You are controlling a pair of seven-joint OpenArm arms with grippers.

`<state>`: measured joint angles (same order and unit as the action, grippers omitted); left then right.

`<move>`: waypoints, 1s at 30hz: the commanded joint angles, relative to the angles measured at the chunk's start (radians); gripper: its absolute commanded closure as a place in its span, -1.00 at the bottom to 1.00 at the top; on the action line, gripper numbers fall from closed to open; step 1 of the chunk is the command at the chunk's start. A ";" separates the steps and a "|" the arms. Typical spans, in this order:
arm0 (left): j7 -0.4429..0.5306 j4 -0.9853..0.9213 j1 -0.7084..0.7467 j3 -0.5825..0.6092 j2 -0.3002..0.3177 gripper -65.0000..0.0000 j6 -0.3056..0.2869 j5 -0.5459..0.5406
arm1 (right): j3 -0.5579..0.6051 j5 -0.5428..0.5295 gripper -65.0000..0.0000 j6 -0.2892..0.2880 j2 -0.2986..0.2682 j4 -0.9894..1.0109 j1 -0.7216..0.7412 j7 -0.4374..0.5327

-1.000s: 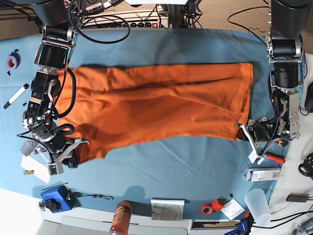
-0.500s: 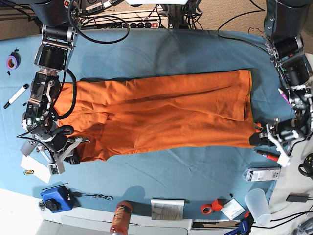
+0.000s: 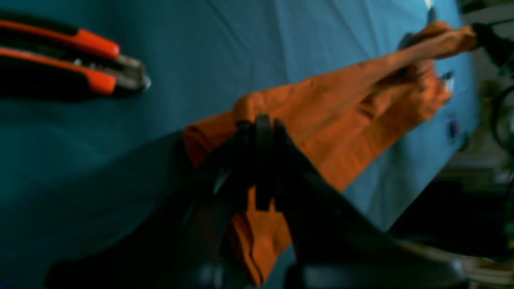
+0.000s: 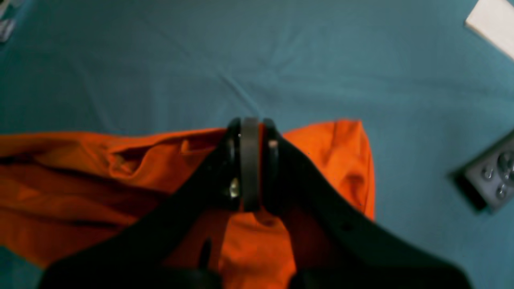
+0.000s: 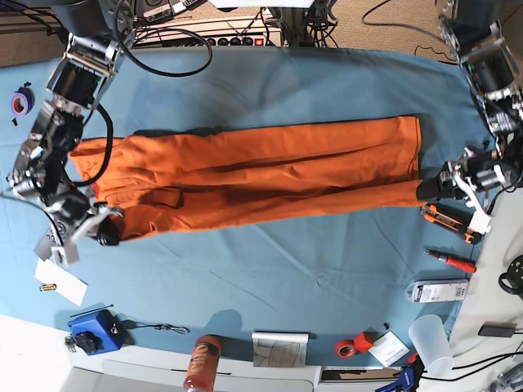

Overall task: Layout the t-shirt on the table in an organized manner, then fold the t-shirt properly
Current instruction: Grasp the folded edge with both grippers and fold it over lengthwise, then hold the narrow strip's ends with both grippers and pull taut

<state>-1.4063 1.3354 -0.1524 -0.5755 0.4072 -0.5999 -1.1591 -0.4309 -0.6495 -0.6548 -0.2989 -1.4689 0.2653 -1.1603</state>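
Observation:
The orange t-shirt [image 5: 261,175] is stretched lengthwise into a long narrow band across the teal table [image 5: 270,82]. My left gripper [image 5: 426,190] is shut on the shirt's near corner at the base view's right end. In the left wrist view the gripper [image 3: 259,132] pinches bunched orange cloth [image 3: 341,120], which runs taut toward the far arm. My right gripper [image 5: 106,235] is shut on the shirt's other near corner at the left end. In the right wrist view the gripper [image 4: 249,132] clamps the cloth edge [image 4: 345,160] well above the table.
An orange-and-black utility knife [image 5: 445,219] lies right below my left gripper and also shows in the left wrist view [image 3: 80,60]. A red screwdriver [image 5: 453,261], a white box [image 5: 437,290], a plastic cup [image 5: 431,343], a can [image 5: 200,363] and a blue box [image 5: 94,331] line the near edge.
Both arms have moved apart and toward the far side, pulling the shirt taut. Its near edge has risen and the cloth has narrowed into a band. The left gripper has passed beyond the utility knife.

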 commanded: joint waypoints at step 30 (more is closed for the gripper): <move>0.010 0.159 0.180 -0.004 -0.082 1.00 0.008 0.045 | -0.107 0.092 1.00 -0.002 -0.011 -0.015 -0.193 0.082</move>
<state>-1.4055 1.4780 0.0383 -0.5762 0.3080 -0.5953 -1.0931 -0.5327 -0.5503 -0.6586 -0.2928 -1.4681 0.0605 -1.0977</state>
